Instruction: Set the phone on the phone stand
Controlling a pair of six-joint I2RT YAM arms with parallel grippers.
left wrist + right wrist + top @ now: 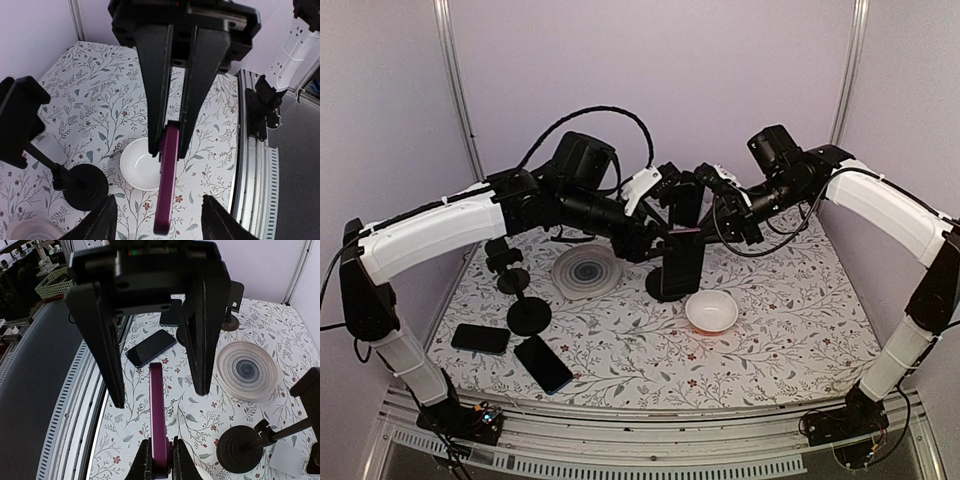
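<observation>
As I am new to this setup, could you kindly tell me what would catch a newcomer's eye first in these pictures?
Over the middle of the table, the right pincer is shut on the purple-edged phone, while the left pincer stands open around it. A white bowl sits on the near side of them, and one spare phone and a second spare phone lie flat at the near left corner.

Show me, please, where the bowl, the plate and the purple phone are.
bowl [711,311], top view, its inside.
plate [587,270], top view, its centre.
purple phone [157,410], right wrist view, its edge.
</observation>
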